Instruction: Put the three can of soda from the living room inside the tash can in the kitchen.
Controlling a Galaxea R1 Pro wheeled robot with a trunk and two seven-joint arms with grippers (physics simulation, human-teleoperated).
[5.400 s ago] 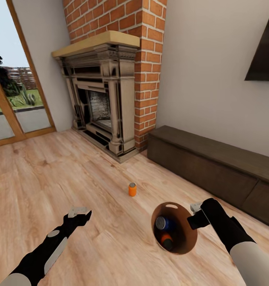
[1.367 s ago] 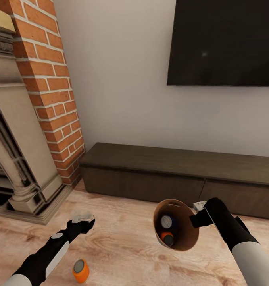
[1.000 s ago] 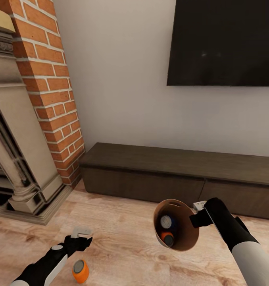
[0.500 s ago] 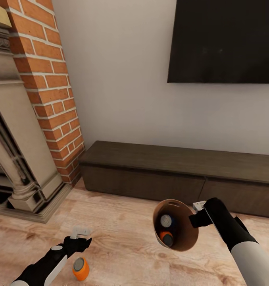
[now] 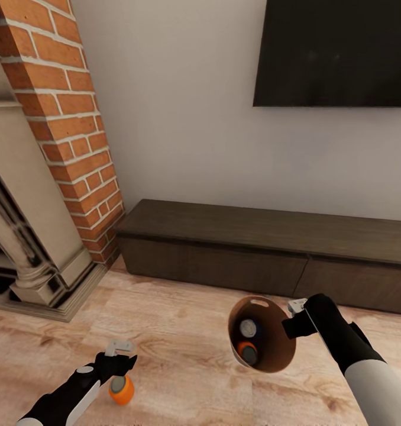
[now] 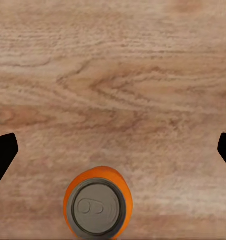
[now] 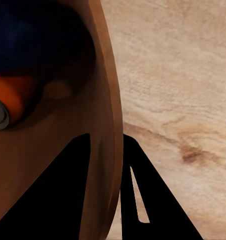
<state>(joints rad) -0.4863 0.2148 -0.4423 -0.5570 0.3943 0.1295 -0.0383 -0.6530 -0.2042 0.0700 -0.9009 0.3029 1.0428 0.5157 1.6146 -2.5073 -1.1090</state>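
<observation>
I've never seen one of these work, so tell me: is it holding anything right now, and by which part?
Yes: the right gripper pinches the trash can by its rim. The left gripper holds nothing, open above the orange can.

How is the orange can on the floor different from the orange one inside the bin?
The floor can stands upright on the wood floor, free, under the open left gripper. The orange can in the bin lies beside a dark blue can, carried with the bin by the right gripper. Both have grey tops.

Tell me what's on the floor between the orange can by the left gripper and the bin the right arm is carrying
Nothing: in the head view, bare wood floor runs from the orange can under the left gripper to the bin the right gripper holds.
</observation>
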